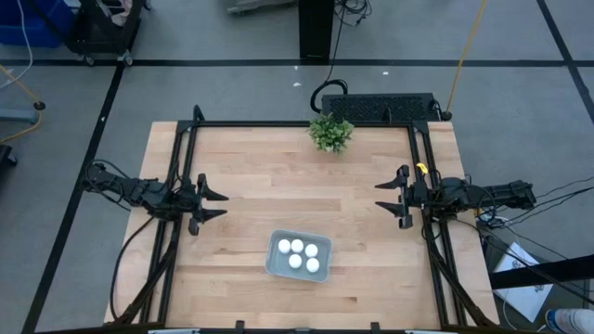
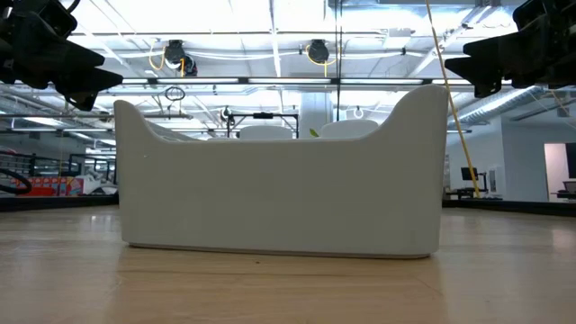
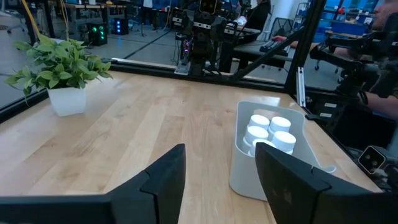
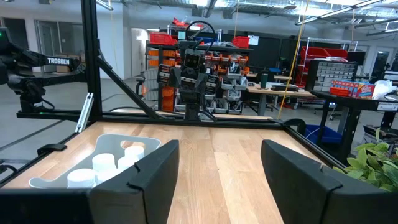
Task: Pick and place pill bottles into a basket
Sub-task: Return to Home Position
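The pale grey-blue basket point(image 1: 275, 263) rests flat on the table near its front edge, midway between the arms. Several small white pill bottles point(image 1: 298, 246) stand upright inside it, close together. They also show in the left wrist view point(image 3: 268, 130) and the right wrist view point(image 4: 115, 163). In the low view the basket's wall point(image 2: 279, 180) hides all but two bottle tops. My left gripper point(image 1: 215, 204) is open and empty, above the table left of the basket. My right gripper point(image 1: 382, 197) is open and empty, to the basket's right.
A small green plant in a white pot point(image 1: 330, 133) stands at the table's far edge, near the middle. A black frame point(image 1: 306, 123) runs along the far edge and both sides. Bare wood lies between the two grippers, on the far side of the basket.
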Motion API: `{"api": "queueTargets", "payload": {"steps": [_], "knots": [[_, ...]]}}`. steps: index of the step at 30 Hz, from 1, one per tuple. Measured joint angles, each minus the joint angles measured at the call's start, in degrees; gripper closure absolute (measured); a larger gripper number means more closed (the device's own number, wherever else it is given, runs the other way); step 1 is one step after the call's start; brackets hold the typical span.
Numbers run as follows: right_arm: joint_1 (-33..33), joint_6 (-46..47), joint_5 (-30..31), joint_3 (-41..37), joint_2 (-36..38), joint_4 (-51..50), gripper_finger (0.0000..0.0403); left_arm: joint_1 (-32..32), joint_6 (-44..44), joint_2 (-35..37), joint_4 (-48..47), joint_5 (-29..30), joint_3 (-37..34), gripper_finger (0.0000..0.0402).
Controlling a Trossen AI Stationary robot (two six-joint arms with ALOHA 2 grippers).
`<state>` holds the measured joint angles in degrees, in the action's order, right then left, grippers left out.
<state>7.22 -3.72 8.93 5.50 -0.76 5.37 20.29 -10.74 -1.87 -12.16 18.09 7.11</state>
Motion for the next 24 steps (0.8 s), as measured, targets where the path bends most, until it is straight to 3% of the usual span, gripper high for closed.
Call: {"api": "queueTargets", "payload": {"steps": [24], "knots": [[0.0, 0.0, 0.0, 0.0, 0.0, 0.0, 0.0183, 0.0, 0.0, 0.0, 0.0, 0.0, 0.0, 0.0205]]}}
